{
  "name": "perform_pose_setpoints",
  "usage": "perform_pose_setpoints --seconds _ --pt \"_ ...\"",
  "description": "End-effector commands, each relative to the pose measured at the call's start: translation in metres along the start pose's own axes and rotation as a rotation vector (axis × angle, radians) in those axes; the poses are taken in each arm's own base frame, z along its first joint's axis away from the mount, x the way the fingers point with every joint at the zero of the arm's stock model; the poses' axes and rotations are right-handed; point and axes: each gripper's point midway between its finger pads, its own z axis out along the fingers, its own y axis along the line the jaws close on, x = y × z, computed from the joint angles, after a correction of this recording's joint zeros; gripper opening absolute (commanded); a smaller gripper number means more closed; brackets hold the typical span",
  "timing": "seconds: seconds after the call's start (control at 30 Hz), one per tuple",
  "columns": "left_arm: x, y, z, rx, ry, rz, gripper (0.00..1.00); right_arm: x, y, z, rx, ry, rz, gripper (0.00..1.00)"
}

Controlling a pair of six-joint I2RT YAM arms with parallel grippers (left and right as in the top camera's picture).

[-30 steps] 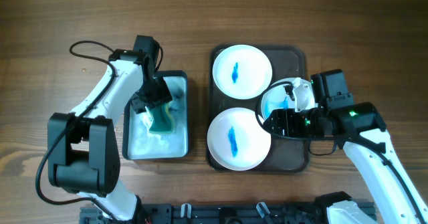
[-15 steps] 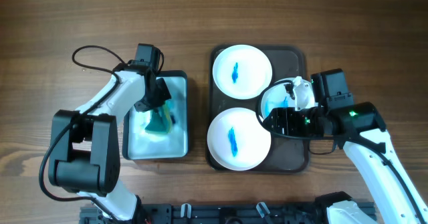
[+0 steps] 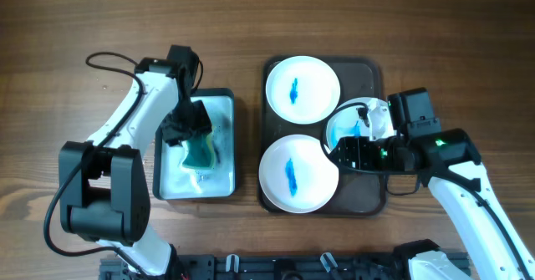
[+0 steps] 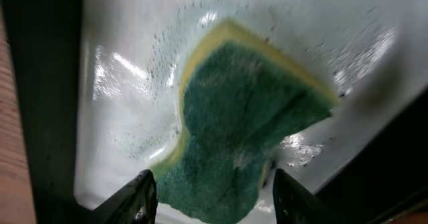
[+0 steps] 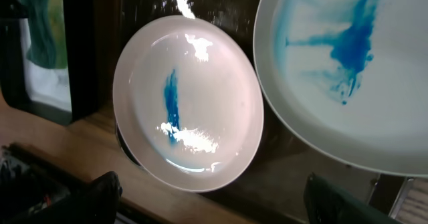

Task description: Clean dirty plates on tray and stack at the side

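Three white plates with blue smears lie on the dark brown tray (image 3: 373, 198): one at the back (image 3: 302, 89), one at the front (image 3: 298, 173), and one at the right (image 3: 343, 123) partly under my right arm. My right gripper (image 3: 336, 153) (image 5: 214, 204) hovers open between the front plate (image 5: 187, 103) and the right plate (image 5: 348, 70), holding nothing. My left gripper (image 3: 188, 128) (image 4: 212, 200) is down in the basin, open, its fingers either side of the back end of the green sponge (image 4: 247, 117) (image 3: 201, 153).
The black-rimmed basin (image 3: 160, 186) stands left of the tray, its pale lining (image 4: 114, 83) wet. Bare wooden table (image 3: 67, 29) surrounds both. A black rail (image 3: 276, 267) runs along the front edge. A cable loops behind the left arm (image 3: 109, 61).
My left gripper moved slightly toward the basin's front, staying over the sponge, which shifted a little. The right arm and the plates have not moved.
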Motion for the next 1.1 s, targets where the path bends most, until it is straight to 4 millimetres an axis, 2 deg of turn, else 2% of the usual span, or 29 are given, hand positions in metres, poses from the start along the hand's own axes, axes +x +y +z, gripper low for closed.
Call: perform_pose_setpoints --seconds 0.0,0.13,0.2,0.3,0.37,0.53,0.7,0.8,0.97,1.07 --pt "0.026 0.003 0.025 0.002 0.08 0.008 0.52 0.02 0.006 0.012 -0.037 0.068 0.006 0.86" --pt "0.031 -0.001 0.053 0.032 0.056 0.024 0.52 0.036 -0.013 0.03 0.075 0.094 0.117 0.84" --pt "0.029 -0.003 0.059 0.043 0.039 0.026 0.41 0.04 -0.023 0.035 0.118 0.089 0.163 0.82" --pt "0.025 -0.004 0.061 0.05 0.018 0.027 0.15 0.041 -0.033 0.04 0.16 0.072 0.198 0.77" --pt "0.022 -0.005 0.061 0.05 0.004 0.028 0.04 0.041 -0.034 0.044 0.157 0.062 0.208 0.75" --pt "0.022 -0.005 0.058 0.049 0.006 0.028 0.04 0.039 -0.038 0.053 0.146 0.034 0.202 0.68" --pt "0.021 -0.006 0.038 0.05 0.004 0.029 0.04 0.032 -0.039 0.064 0.125 0.011 0.089 0.57" --pt "0.017 -0.009 0.016 0.066 -0.021 0.033 0.04 0.031 -0.027 0.075 0.04 0.038 0.0 0.5" --pt "0.016 -0.011 -0.022 0.099 -0.074 0.036 0.04 0.032 -0.037 0.094 0.066 0.085 0.105 0.47" --pt "0.016 -0.012 -0.045 0.133 -0.114 0.038 0.04 0.036 -0.043 0.108 0.078 0.126 0.154 0.39"
